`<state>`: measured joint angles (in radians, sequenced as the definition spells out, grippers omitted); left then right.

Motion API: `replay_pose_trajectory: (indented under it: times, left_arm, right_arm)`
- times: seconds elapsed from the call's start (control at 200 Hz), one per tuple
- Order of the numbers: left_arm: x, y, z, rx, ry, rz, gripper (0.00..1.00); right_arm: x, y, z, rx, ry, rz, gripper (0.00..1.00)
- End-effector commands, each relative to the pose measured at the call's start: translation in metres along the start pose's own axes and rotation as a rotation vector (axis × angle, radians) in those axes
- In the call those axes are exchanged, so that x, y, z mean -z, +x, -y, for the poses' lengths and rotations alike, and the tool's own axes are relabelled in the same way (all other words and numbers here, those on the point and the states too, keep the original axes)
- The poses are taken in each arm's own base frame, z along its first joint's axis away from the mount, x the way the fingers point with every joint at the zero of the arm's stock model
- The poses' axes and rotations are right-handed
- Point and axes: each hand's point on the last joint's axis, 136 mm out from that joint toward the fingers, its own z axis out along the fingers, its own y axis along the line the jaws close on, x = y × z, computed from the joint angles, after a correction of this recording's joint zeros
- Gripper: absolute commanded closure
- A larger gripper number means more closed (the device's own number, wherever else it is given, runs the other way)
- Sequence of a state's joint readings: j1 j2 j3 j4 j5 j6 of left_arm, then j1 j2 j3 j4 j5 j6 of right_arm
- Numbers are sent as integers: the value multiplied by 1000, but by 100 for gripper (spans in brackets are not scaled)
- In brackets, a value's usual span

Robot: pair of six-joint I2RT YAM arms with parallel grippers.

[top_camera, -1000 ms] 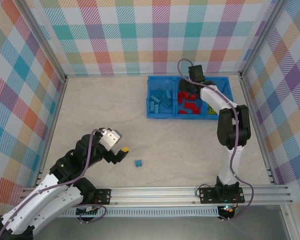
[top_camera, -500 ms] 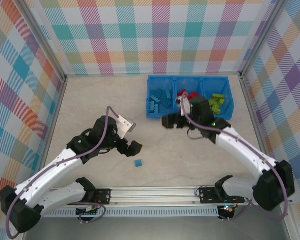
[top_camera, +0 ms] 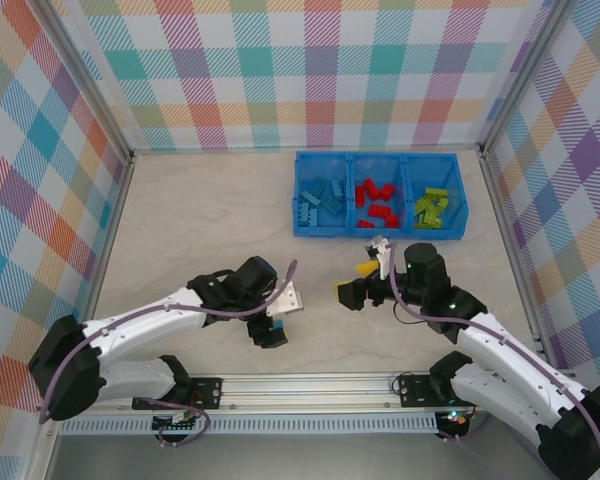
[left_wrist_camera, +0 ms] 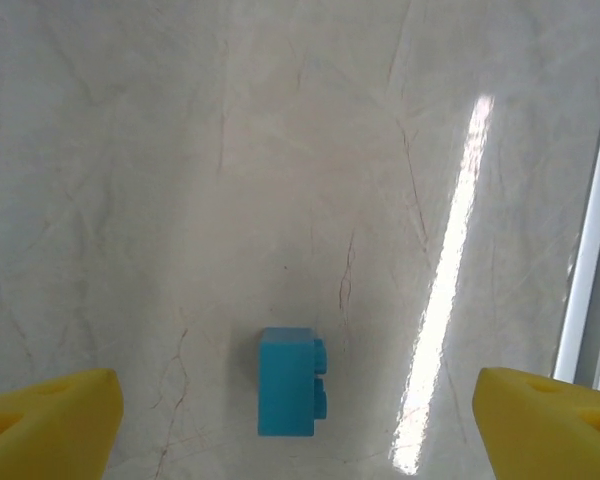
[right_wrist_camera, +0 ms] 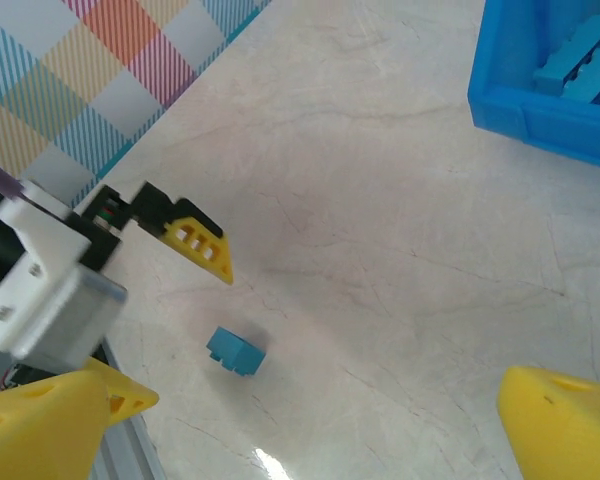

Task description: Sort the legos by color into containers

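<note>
One light blue lego (left_wrist_camera: 288, 382) lies on its side on the table, studs pointing right, between the wide-apart yellow fingertips of my left gripper (left_wrist_camera: 298, 425), which is open and not touching it. In the top view the left gripper (top_camera: 272, 330) hangs over that spot near the front edge. My right gripper (top_camera: 352, 282) is open with nothing in it, right of the brick and in front of the containers (top_camera: 380, 233). From the right wrist the same lego (right_wrist_camera: 234, 352) shows below a left-gripper finger (right_wrist_camera: 198, 243). The bin holds blue legos (top_camera: 322, 200), red legos (top_camera: 376, 200) and green legos (top_camera: 430, 205).
The blue bin's left corner (right_wrist_camera: 550, 90) shows at the top right of the right wrist view. A metal rail (top_camera: 320, 385) runs along the near edge, and checked walls close in the table on three sides.
The left gripper has moved toward the near edge and now stands over the blue brick. The right arm has pulled back from the bin to the table's middle, and its jaws have opened wide.
</note>
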<state>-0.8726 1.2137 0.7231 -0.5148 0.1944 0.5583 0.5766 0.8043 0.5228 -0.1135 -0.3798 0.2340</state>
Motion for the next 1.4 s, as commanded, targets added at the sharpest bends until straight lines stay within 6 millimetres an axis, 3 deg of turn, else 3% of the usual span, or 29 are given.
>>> replay_pose_trajectory:
  times: [0.0, 0.23, 0.345, 0.485, 0.67, 0.825, 0.925, 1.04, 1.075, 1.215, 1.395]
  left_arm:
    - [-15, 5, 5, -139, -5, -15, 9]
    - [-35, 27, 3, -152, -43, -108, 12]
    - [-44, 36, 3, -117, -19, -191, 25]
    - [-50, 33, 5, -87, 8, -195, 43]
    - [-51, 30, 2, -87, -10, -179, 80]
    - [-47, 23, -1, -89, -27, -152, 85]
    - [-34, 1, -9, -99, -74, -64, 86]
    - [-12, -38, -36, -81, -199, 78, 87]
    - [-4, -58, -52, -60, -261, 151, 88]
    - [16, -104, -107, 38, -395, 283, 91]
    - [17, -159, -184, 121, -520, 319, 91]
  right_arm:
    - [0, 1, -6, 100, -40, 33, 0]
    - [3, -3, -7, 120, -40, 74, 0]
    - [2, -2, -6, 121, -40, 83, 0]
    - [2, 1, -2, 123, -18, 81, 1]
    - [3, 5, -3, 121, -26, 83, 8]
    - [6, 4, -1, 109, -9, 91, 10]
    - [7, 5, -13, 124, -76, 87, 11]
    - [6, 14, -22, 203, -142, 79, 12]
    - [6, 15, -24, 219, -157, 81, 11]
    - [6, 12, -29, 259, -185, 98, 6]
    - [5, 5, -20, 306, -123, 125, 2]
